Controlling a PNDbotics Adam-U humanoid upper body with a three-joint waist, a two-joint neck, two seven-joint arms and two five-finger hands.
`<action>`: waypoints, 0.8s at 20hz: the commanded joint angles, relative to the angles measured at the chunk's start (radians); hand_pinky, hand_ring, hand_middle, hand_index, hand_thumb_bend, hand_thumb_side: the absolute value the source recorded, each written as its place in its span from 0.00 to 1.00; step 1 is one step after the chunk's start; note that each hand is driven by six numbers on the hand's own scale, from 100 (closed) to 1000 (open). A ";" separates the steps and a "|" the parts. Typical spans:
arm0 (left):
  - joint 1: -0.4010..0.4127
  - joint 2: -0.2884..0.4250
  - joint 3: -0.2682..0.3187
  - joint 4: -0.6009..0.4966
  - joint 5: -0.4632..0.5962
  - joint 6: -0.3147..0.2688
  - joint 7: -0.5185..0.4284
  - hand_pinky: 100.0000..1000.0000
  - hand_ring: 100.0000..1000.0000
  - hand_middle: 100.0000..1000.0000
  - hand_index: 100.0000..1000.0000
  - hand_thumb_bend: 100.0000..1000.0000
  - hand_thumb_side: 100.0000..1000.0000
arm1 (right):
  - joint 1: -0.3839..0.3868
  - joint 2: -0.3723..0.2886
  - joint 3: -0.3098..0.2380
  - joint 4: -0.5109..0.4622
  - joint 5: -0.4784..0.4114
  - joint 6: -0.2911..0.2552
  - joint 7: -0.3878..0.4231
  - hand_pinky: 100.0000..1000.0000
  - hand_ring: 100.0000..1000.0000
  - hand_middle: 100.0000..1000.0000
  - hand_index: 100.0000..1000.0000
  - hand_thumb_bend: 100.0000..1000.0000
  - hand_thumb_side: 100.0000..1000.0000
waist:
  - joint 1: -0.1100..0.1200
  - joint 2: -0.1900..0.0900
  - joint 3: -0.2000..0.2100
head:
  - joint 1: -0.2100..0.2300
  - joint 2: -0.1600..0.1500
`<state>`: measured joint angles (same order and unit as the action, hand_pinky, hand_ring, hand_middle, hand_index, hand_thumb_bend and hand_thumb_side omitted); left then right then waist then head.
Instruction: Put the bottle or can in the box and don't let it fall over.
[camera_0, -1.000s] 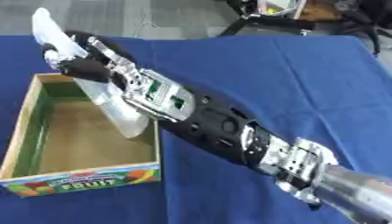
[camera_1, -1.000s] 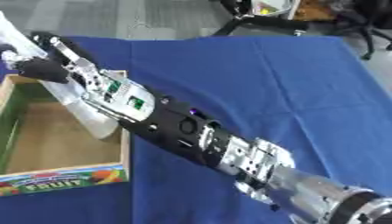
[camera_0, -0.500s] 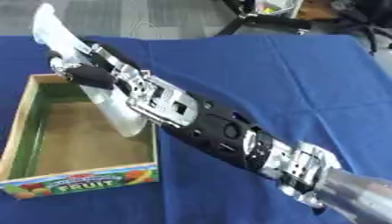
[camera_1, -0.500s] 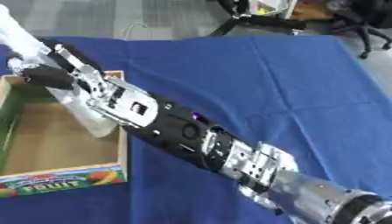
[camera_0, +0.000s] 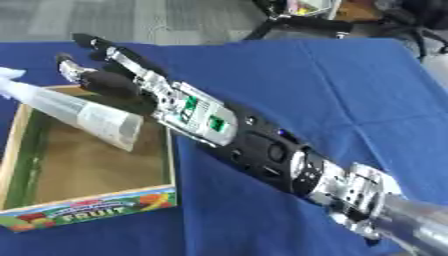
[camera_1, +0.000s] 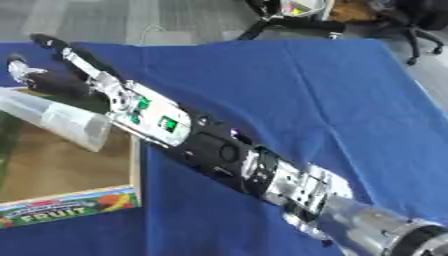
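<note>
A clear plastic bottle (camera_0: 84, 115) with a white cap and a pale label lies steeply tilted over the open wooden fruit box (camera_0: 170, 165). Its cap points to the far left and its base hangs over the box's inside. My right hand (camera_0: 108, 80) is at the box's far right corner, just above and behind the bottle. Its fingers (camera_0: 115, 54) are stretched out straight toward the upper left and are not wrapped round the bottle. The right arm crosses the view from the lower right. Whether the bottle still touches the palm is unclear.
A blue cloth (camera_0: 332, 85) covers the table, with open cloth to the right of the box. Black chair legs (camera_0: 302, 22) and grey floor show beyond the far edge. The box's printed front wall (camera_0: 87, 210) faces me.
The bottle has tipped from a diagonal slant to leaning far left and down over the box. The right hand's fingers have straightened and come off the bottle.
</note>
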<state>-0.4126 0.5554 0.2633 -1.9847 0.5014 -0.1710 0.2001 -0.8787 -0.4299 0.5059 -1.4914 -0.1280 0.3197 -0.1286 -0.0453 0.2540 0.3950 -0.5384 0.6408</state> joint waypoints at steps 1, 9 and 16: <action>-0.004 0.043 0.012 -0.015 -0.004 -0.001 0.000 0.89 1.00 1.00 0.71 0.51 0.49 | -0.015 -0.023 -0.023 -0.044 0.038 0.015 0.032 1.00 1.00 1.00 1.00 0.00 0.65 | 0.011 -0.021 -0.002 | 0.004 0.003; 0.001 0.047 0.014 -0.015 -0.007 -0.004 0.004 0.89 1.00 1.00 0.71 0.51 0.49 | -0.014 -0.040 -0.041 -0.103 0.001 0.036 0.015 1.00 1.00 1.00 1.00 0.00 0.60 | 0.015 -0.025 -0.010 | 0.013 0.004; 0.022 0.054 0.026 -0.015 -0.002 -0.029 0.036 0.89 1.00 1.00 0.71 0.52 0.47 | -0.023 -0.114 -0.110 -0.206 -0.160 0.033 -0.040 0.99 1.00 1.00 1.00 0.00 0.50 | 0.025 -0.048 -0.043 | 0.039 0.028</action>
<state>-0.3839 0.5663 0.2732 -1.9847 0.5006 -0.1935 0.2251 -0.8799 -0.5042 0.4239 -1.6576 -0.2552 0.3543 -0.1566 -0.0272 0.2253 0.3482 -0.5071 0.6639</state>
